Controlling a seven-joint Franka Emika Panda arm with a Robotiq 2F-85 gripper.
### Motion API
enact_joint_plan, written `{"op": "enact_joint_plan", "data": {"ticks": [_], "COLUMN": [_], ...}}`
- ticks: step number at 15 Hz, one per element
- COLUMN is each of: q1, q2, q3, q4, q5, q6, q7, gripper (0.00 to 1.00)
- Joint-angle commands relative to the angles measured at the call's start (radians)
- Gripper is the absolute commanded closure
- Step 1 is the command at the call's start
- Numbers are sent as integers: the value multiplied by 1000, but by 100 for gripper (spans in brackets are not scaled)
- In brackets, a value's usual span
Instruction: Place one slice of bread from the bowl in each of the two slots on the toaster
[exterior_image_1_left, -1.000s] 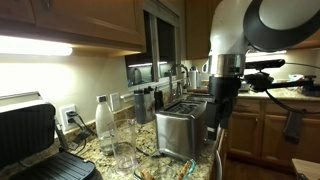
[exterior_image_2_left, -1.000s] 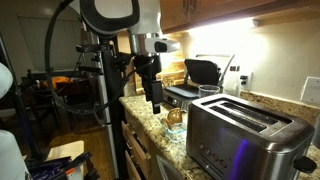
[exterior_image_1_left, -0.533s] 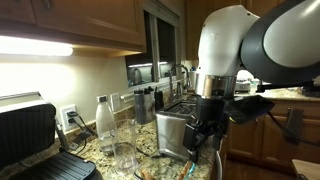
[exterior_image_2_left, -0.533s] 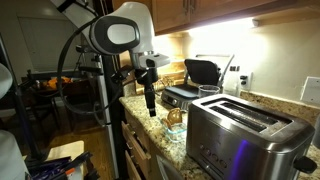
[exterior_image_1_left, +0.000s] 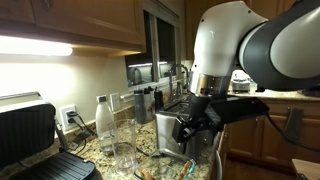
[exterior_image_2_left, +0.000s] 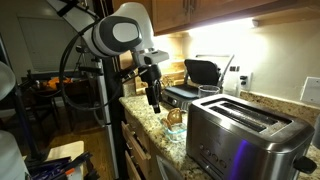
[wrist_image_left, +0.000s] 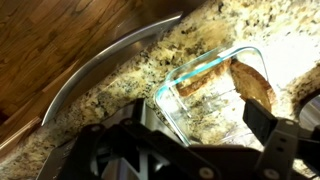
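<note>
In an exterior view, reaches down with the white arm (exterior_image_1_left: 235, 45) in front of the toaster (exterior_image_1_left: 170, 132), hiding part of its near face. Leaves a plastic bottle (exterior_image_1_left: 103, 120) and a clear glass (exterior_image_1_left: 124, 148) standing off to one side on the granite surface (exterior_image_1_left: 150, 168), away from the working path. Cannot make out the spacing of the jaws from here: too dark and crowded. In an exterior view, shows the toaster (exterior_image_2_left: 240, 135) close to the lens, with no bread rising above its slots. Holds the jaws above the surface (exterior_image_2_left: 165, 140) near its edge, apart from the toaster and pointed down toward a faint glassy shape, likely the bowl (exterior_image_2_left: 176, 135). Probably stationed there because a slice must be fetched before anything goes into the slots. In the wrist view, looks down on the bowl (wrist_image_left: 172, 108), a clear square dish resting on the surface (wrist_image_left: 120, 85), with bread (wrist_image_left: 255, 88) lying inside toward one corner. Holds the jaws spread wide with nothing between them, one finger at each side of the lower edge. Seems lined up for a descent onto a slice, though probably needs shifting further over the bread first, so that neither finger lands on the glass wall. No slice lifted yet, so judged barely begun.
</note>
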Motion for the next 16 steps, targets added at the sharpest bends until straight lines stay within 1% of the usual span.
{"op": "enact_joint_plan", "data": {"ticks": [1,5,7,10,12,16], "q1": [-50,-56,-54,-27,-11,10], "q2": [41,111,151,202,220,233], "q3": [35,46,48,21,-1,-35], "q4": [35,84,115,147,158,179], "q5": [-106,-207,-278,-358,-382,-430], "q6": [25,8,-18,-39,-50,-115], "q7": [143,283,372,484,544,658], "gripper": [0,0,0,0,0,0]}}
